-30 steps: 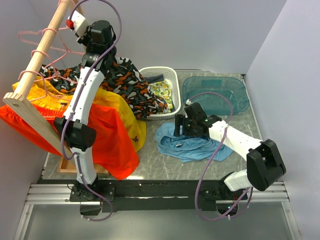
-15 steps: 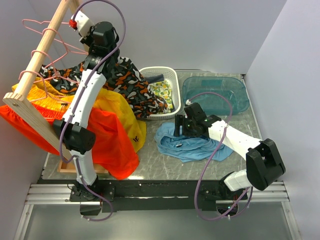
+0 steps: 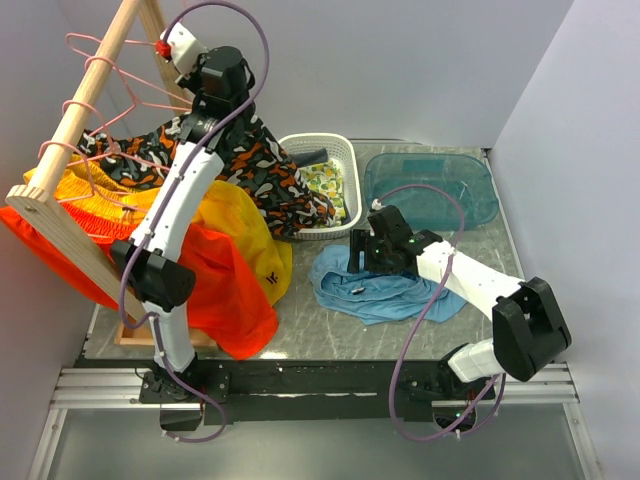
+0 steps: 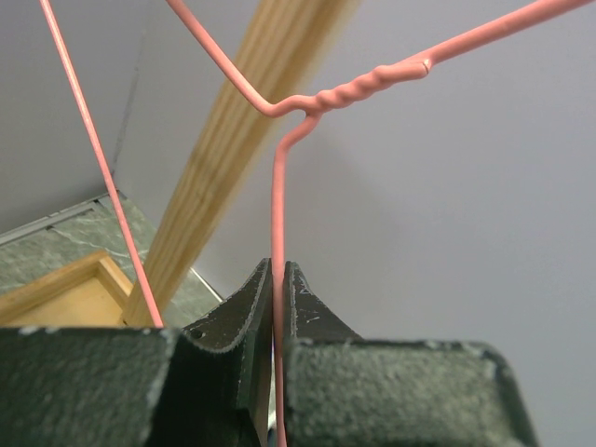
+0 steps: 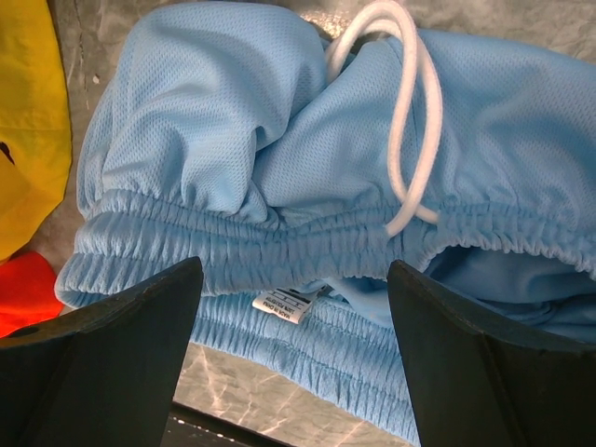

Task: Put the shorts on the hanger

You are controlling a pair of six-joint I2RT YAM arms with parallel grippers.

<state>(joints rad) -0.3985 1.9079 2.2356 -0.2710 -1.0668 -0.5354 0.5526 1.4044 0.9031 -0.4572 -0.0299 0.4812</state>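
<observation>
— Shorts [image 3: 378, 288] first: where do we find them?

— We see them in a sky-blue heap on the grey table [image 3: 330, 335], at about 4 o'clock from its middle in the top view. They are just beside the yellow shorts [image 3: 235, 215] at their 9 o'clock. The elastic waistband is bunched, and the white drawstring [image 5: 410, 112] loops across the cloth. A small white label [image 5: 289, 305] shows at the band.

— And the right claw [image 5: 293, 270]?

— We find it spread wide over that waistband, one finger on either side of the label, with nothing in its grip. We cannot tell whether the tips touch the fabric.

— What of the hanger [image 4: 354, 90]?

— It is up at 11 o'clock, well apart from the shorts. The left claw [image 4: 277, 275] is pinched tight on it, one thin pink wire clamped between the fingers just below the twisted neck. The slanted wooden rail [image 3: 80, 130] runs close behind. We cannot tell whether the hook rests on that rail.

— What else do we have in the picture?

— Black, orange and white patterned shorts [image 3: 250, 160] and an orange garment [image 3: 235, 295] hang from the rail at 9 to 10 o'clock. A white basket [image 3: 345, 150] stands at 12 o'clock and a teal tray [image 3: 430, 190] at 2 o'clock.
</observation>
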